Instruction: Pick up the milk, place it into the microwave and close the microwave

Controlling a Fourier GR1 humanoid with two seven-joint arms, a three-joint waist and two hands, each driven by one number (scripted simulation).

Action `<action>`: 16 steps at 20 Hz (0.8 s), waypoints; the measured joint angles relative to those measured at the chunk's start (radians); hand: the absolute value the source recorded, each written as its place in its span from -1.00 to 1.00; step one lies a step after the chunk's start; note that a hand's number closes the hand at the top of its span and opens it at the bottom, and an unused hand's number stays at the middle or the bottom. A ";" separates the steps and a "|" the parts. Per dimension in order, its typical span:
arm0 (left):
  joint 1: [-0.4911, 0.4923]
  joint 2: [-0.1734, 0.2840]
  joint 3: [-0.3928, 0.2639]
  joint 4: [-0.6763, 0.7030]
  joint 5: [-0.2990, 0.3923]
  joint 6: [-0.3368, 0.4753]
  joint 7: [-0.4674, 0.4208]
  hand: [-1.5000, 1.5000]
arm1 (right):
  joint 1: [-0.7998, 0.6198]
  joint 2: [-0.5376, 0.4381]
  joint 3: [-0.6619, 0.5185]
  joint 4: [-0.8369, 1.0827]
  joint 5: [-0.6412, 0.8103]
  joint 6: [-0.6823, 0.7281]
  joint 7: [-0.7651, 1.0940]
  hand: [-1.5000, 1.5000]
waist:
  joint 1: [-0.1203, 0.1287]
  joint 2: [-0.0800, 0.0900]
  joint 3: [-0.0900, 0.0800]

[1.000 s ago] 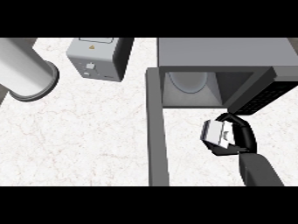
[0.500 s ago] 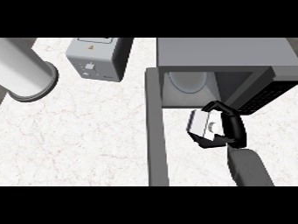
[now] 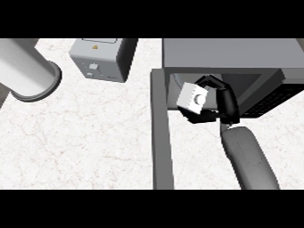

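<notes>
The milk (image 3: 195, 98) is a small white carton, tilted, held at the mouth of the open microwave (image 3: 233, 55). My right hand (image 3: 221, 103) is curled round it from the right and below, with the grey forearm (image 3: 246, 156) rising from the lower edge. The microwave is a grey box at the upper right, its dark cavity (image 3: 246, 89) facing me. Its door (image 3: 161, 133) is swung open and stands as a long grey strip running toward the lower edge, left of my hand. My left hand shows nowhere.
A grey toaster-like box (image 3: 100, 60) stands at the back, left of the microwave. A large light-grey cylinder (image 3: 16, 71) lies at the upper left. White marble counter (image 3: 75, 138) spreads left of the door.
My right hand has carried the milk up and to the left, from beside the door on the counter to the front of the microwave's cavity.
</notes>
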 measured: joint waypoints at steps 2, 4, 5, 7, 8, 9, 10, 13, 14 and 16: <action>-0.005 0.005 0.001 0.004 0.007 0.005 0.008 -1.00 | -0.057 -0.005 0.004 0.047 0.037 -0.036 0.026 1.00 | 0.003 0.001 0.000; -0.005 0.009 0.007 0.017 0.009 -0.005 0.002 -1.00 | -0.124 -0.022 -0.007 0.116 0.063 -0.060 0.052 1.00 | 0.006 0.003 0.001; -0.005 0.009 0.010 0.021 0.011 -0.010 -0.002 -1.00 | -0.151 -0.020 -0.008 0.156 0.078 -0.079 0.049 1.00 | 0.008 0.003 0.001; -0.002 0.021 0.015 0.027 0.025 -0.017 0.004 -1.00 | -0.212 -0.023 -0.021 0.234 0.098 -0.116 0.054 1.00 | 0.012 0.006 0.004; -0.005 0.025 0.018 0.034 0.025 -0.021 0.001 -1.00 | -0.241 -0.027 -0.029 0.279 0.107 -0.132 0.043 1.00 | 0.015 0.006 0.003; -0.004 0.021 0.018 0.034 0.021 -0.030 -0.006 -1.00 | -0.272 -0.034 -0.040 0.324 0.112 -0.144 0.038 1.00 | 0.020 0.007 0.003; -0.010 0.017 0.011 0.033 0.010 -0.027 -0.005 -1.00 | -0.297 -0.037 -0.045 0.363 0.123 -0.161 0.027 1.00 | 0.020 0.007 0.003; -0.029 0.029 0.007 0.050 0.011 -0.028 -0.004 -1.00 | -0.368 -0.057 -0.072 0.474 0.138 -0.203 -0.001 1.00 | 0.032 0.013 0.004; -0.036 0.038 0.011 0.064 0.013 -0.033 -0.007 -1.00 | -0.389 -0.060 -0.081 0.506 0.143 -0.222 -0.009 1.00 | 0.035 0.014 0.004; -0.049 0.040 0.001 0.070 0.010 -0.032 -0.006 -1.00 | -0.428 -0.074 -0.100 0.568 0.145 -0.239 -0.024 1.00 | 0.042 0.018 0.004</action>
